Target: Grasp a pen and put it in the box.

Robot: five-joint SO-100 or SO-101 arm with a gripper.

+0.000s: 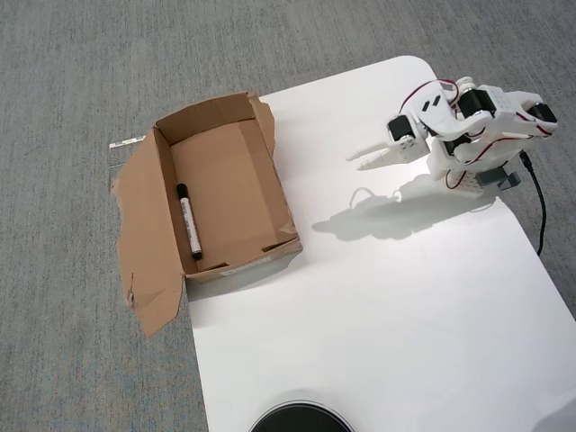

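While the arm sits folded at the upper right of the overhead view, its gripper points left with the fingers close together, almost touching at the tips, holding nothing. At left of centre the box stands open, half on the white table and half over the grey carpet, one flap spread toward the lower left. Inside, the pen lies along the left wall, dark cap toward the upper edge, well apart from the gripper.

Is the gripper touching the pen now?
Apart. The overhead view shows the gripper over the white table, while the pen lies inside the box.
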